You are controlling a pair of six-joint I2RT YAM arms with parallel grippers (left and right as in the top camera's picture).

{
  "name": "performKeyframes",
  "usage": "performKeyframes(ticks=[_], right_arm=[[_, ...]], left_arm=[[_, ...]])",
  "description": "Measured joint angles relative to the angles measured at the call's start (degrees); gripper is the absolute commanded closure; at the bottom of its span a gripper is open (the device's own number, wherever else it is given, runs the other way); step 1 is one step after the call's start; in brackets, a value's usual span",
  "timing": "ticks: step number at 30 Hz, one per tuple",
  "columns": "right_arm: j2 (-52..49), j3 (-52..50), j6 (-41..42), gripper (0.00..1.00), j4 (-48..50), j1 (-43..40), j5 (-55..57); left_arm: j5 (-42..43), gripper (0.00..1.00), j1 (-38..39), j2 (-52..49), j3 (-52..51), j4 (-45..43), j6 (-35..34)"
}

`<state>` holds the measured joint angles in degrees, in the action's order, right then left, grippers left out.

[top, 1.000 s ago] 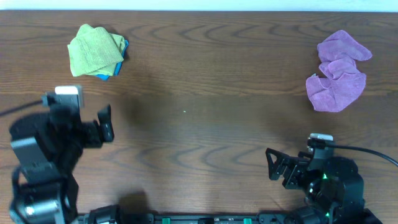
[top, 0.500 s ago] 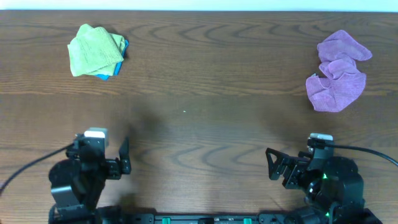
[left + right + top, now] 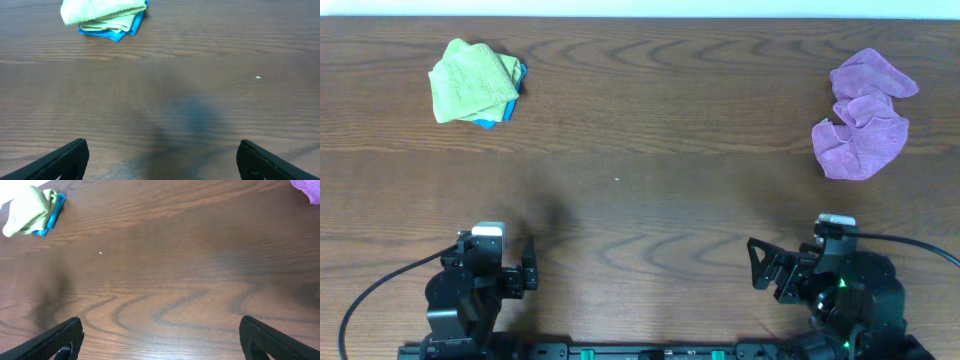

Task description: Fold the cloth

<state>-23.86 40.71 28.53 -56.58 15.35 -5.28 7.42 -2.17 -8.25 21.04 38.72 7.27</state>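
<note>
Dark wooden desk (image 3: 640, 190): nearest you, left pincer (image 3: 162, 157) and right pincer (image 3: 160, 335) gape wide, empty. Far left, the lime-green terry cloth (image 3: 470, 80) sits bundled on a small blue cloth (image 3: 488, 122); far right, a crumpled purple cloth (image 3: 865, 115).

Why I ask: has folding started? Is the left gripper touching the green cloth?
Apart. Overhead shows bare table between the left gripper and the green cloth.
</note>
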Motion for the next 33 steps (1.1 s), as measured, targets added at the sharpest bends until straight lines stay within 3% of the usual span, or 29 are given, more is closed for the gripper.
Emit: performKeyframes(ticks=[15,33], right_arm=[[0.00,0.00,0.00,0.01,0.02,0.00,0.00],[0.00,0.00,0.00,0.01,0.02,0.00,0.00]], left_arm=[[-6.36,0.05,0.04,4.70,-6.19,0.26,-8.57],[-10.69,0.05,0.04,4.90,-6.78,4.98,-10.10]])
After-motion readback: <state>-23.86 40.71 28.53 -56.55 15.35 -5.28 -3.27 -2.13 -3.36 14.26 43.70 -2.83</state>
